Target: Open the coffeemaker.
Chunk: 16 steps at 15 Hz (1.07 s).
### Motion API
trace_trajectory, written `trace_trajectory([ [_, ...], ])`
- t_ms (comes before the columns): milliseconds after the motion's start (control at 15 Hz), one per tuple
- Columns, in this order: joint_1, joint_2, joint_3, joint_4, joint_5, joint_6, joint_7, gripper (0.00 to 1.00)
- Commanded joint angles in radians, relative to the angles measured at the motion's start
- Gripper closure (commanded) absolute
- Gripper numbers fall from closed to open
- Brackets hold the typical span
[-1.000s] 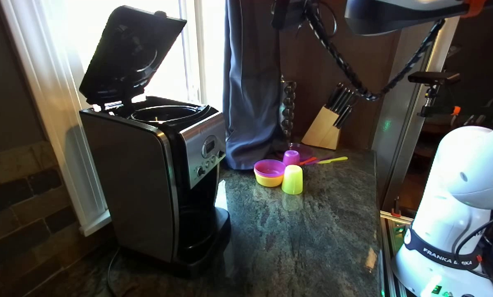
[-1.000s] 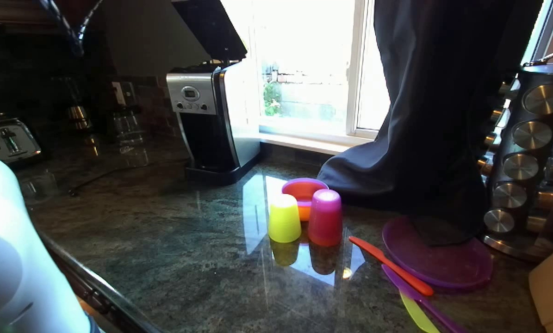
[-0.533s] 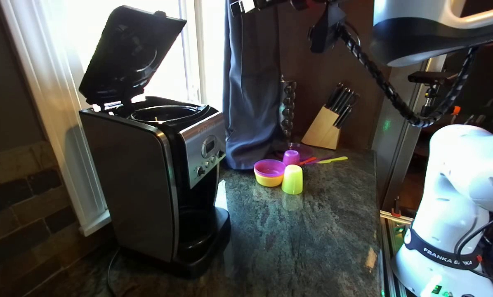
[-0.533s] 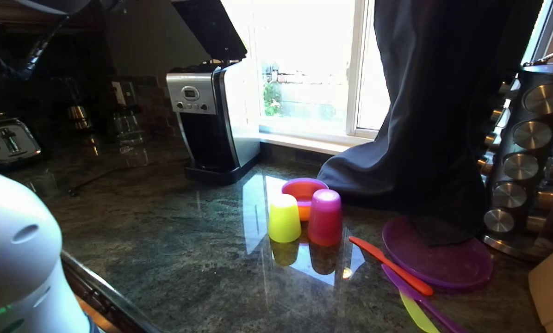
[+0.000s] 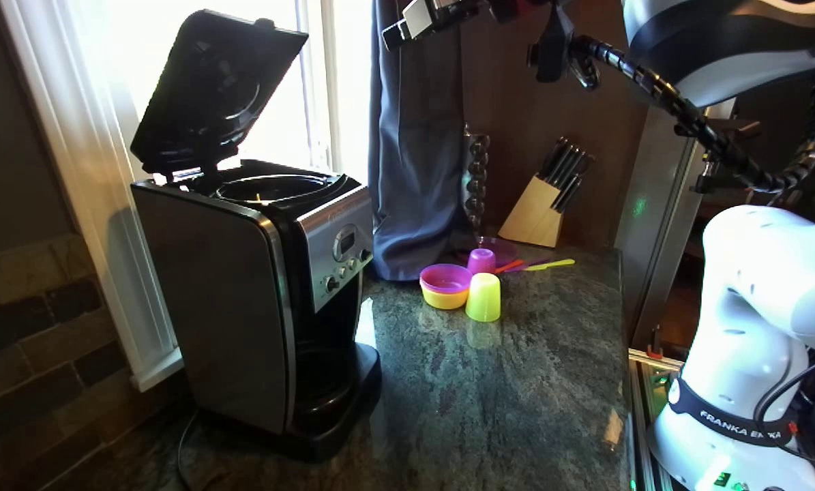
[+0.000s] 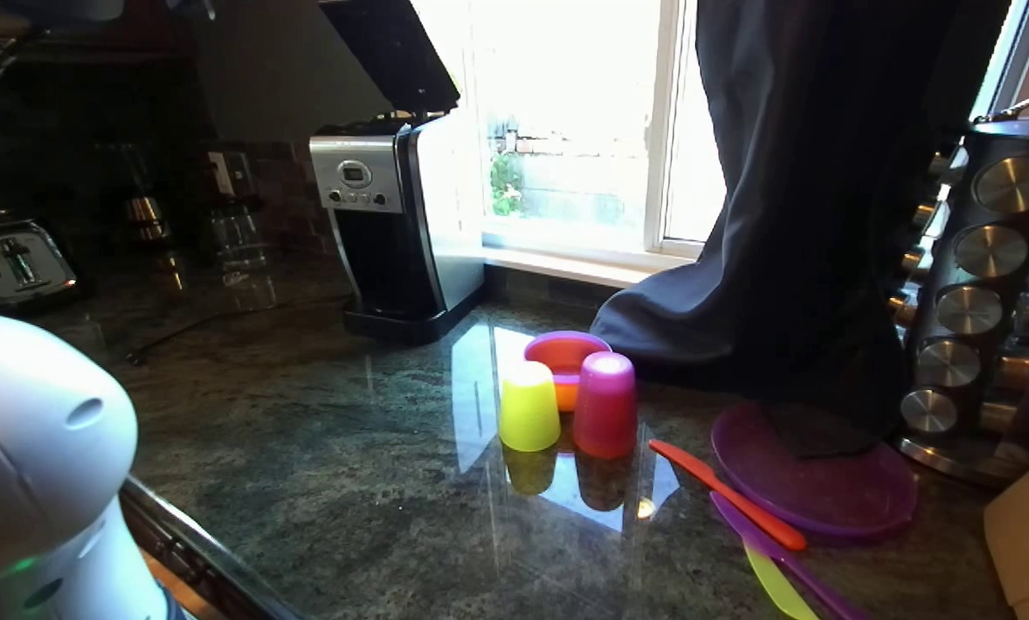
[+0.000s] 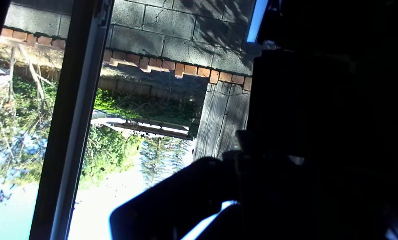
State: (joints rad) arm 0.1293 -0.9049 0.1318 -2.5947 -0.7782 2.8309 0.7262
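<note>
The coffeemaker (image 5: pixel 219 300) is a tall black and silver machine by the window, and it also shows in an exterior view (image 6: pixel 451 224). Its black lid (image 5: pixel 219 88) stands raised and tilted back on its hinge, with the round opening on top uncovered. The raised lid also shows in an exterior view (image 6: pixel 393 56). My gripper (image 5: pixel 395 35) is at the top of an exterior view, well to the right of the lid and apart from it. In the wrist view the gripper (image 7: pixel 240 158) is a dark silhouette; its fingers slope together with nothing seen between them.
Bowls (image 5: pixel 445 286), a yellow-green cup (image 5: pixel 483 297) and a pink cup (image 6: pixel 605 405) stand on the counter. A knife block (image 5: pixel 533 211) is at the back. A dark curtain (image 5: pixel 414 157) hangs beside the window, and a spice rack (image 6: pixel 970 310) stands beyond it.
The arm has swung to the right in an exterior view, and the gripper has come into sight at its top edge. The coffeemaker and its raised lid have not moved.
</note>
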Motion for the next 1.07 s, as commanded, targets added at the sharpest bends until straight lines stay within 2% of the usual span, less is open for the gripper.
trace_trajectory([
  [0,-0.071,-0.010,0.054,-0.011,0.106,0.034,-0.074,0.99],
  [133,-0.077,-0.010,0.058,-0.011,0.106,0.034,-0.074,1.00],
  [200,-0.104,0.027,0.069,0.008,0.136,0.051,-0.060,1.00],
  [400,-0.166,0.099,0.112,0.039,0.282,0.071,-0.096,1.00],
  [667,-0.201,0.195,0.166,0.088,0.464,0.099,-0.180,1.00],
  [800,-0.201,0.235,0.188,0.122,0.528,0.096,-0.219,1.00],
  [1000,-0.236,0.284,0.228,0.175,0.576,0.104,-0.242,1.00],
])
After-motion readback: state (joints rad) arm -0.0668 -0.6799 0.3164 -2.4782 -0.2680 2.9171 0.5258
